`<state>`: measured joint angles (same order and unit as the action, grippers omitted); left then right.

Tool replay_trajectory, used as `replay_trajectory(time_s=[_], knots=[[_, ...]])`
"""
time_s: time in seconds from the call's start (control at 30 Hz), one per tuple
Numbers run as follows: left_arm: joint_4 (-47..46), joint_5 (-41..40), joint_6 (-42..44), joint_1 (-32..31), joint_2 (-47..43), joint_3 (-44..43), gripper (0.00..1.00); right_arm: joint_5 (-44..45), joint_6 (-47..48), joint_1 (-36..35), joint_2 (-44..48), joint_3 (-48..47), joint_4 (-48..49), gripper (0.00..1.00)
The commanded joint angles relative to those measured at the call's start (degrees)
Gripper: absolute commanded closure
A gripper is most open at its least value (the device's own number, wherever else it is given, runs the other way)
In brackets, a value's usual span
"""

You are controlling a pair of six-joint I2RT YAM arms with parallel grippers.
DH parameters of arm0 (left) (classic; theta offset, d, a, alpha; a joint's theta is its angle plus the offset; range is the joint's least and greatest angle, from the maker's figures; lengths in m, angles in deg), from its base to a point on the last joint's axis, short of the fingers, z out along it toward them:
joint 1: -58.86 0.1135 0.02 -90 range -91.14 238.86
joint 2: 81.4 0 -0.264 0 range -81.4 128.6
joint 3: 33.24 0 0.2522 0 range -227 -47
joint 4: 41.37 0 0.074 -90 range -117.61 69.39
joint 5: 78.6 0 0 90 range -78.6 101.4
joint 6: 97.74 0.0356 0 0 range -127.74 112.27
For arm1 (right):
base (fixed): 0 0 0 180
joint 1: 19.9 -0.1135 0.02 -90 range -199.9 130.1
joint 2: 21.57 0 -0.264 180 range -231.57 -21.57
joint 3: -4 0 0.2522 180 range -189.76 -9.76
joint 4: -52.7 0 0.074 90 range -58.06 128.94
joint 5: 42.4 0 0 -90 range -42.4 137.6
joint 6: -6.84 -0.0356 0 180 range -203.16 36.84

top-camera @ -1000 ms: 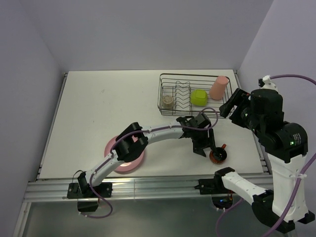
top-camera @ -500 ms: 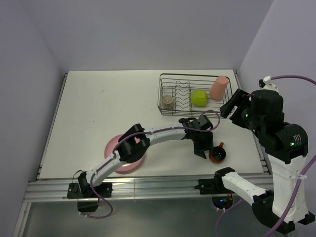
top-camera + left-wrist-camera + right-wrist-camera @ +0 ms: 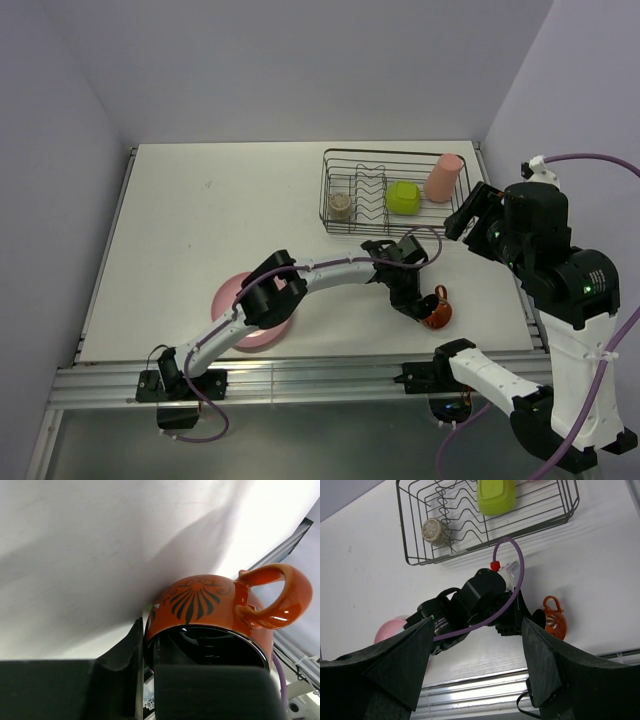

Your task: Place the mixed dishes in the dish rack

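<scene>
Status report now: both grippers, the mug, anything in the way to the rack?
Left gripper shut on mug rim. Right gripper open, empty, raised. No object between mug and dish rack.

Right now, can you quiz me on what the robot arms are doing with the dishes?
1. True or false: the pink plate lies on the table, outside the dish rack.
2. What is the left gripper shut on? A) a spoon B) the mug C) nothing
3. How many dishes sit in the rack?
Key: 1 true; 2 B, it grips the rim; 3 three.
</scene>
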<state>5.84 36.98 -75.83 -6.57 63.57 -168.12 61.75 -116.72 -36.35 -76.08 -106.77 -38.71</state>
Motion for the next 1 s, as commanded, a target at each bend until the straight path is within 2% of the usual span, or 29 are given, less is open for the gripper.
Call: replay_trajectory(time_s=[0.0,0.2,0.33,0.43,0.47,0.57,0.6,0.73,0.8,0.97], knots=[[-1.1,-1.8,2.3,1.2,-4.9,4.4,1.0,0.7,0.5,0.5,0.4,0.3,-4.2,0.22],[-4.5,-2.8,5.2,3.9,-15.4,13.6,1.0,-3.1,1.2,0.5,-0.3,1.4,-2.3,0.22],[-9.0,-1.8,6.0,6.0,-26.6,21.9,1.0,-6.8,2.4,0.5,-1.3,1.5,-1.0,0.22],[-12.8,-0.3,4.5,8.5,-35.8,30.8,1.0,-14.3,4.5,0.5,-2.4,2.7,1.3,0.22],[-16.7,1.9,3.7,10.1,-38.2,36.0,1.0,-19.3,4.7,0.5,-2.5,3.8,1.9,0.22],[-26.9,6.3,-1.2,13.6,-47.7,46.4,1.0,-28.8,5.7,0.5,-2.4,7.7,7.1,0.22],[-29.6,7.3,-4.6,14.7,-49.8,48.8,1.0,-34.9,5.7,0.5,-2.4,8.7,10.0,0.21],[-43.2,10.8,-14.5,19.5,-60.7,61.5,1.0,-43.3,4.5,0.5,-2.4,12.4,16.3,0.21],[-49.1,11.5,-19.5,20.3,-63.4,64.1,1.0,-47.1,4.3,0.5,-2.4,14.0,19.5,0.21],[-52.3,12.3,-23.9,20.9,-67.0,66.2,1.0,-54.6,2.2,0.5,-2.9,16.7,28.3,0.21]])
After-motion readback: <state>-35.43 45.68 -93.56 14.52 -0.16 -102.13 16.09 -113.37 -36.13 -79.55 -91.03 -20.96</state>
